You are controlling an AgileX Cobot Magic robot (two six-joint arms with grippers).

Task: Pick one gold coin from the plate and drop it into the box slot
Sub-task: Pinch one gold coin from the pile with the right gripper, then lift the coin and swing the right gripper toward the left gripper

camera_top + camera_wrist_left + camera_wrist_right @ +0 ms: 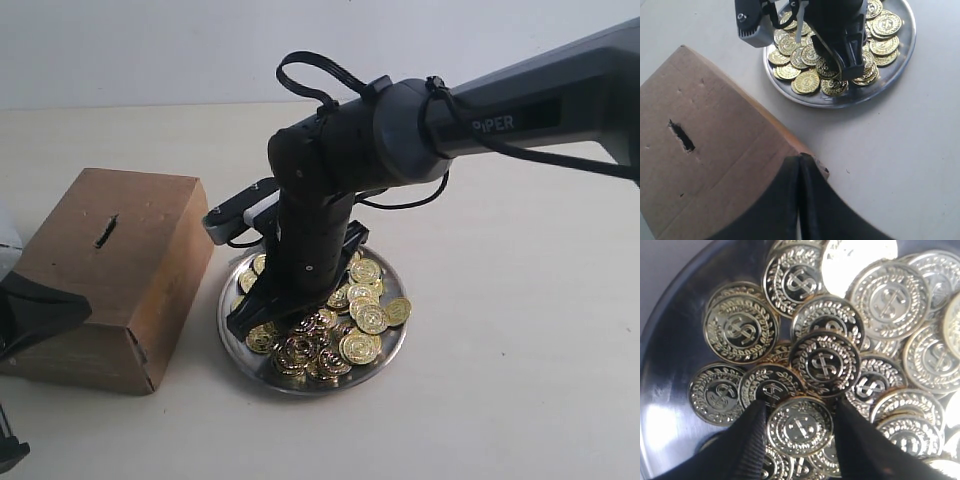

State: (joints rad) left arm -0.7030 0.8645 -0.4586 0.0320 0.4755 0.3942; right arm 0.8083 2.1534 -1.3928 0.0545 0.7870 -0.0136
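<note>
The brown cardboard box (110, 280) stands at the left, its dark slot (105, 231) on the top face. Right beside it lies the silver plate (380, 362) heaped with gold coins (355, 300). My right gripper (285, 315) reaches down into the pile. In the right wrist view it (801, 402) is closed, its two black fingers gripping one flat-lying gold coin (800, 426) by its edges. My left gripper (801, 157) is shut and empty, hovering by the left end of the box (715, 150), away from the slot (681, 136).
The pale table (500, 400) runs bare to the right of the plate and in front of it. My right arm (520, 110) slants in from the upper right over the plate. The white wall (150, 40) bounds the far side.
</note>
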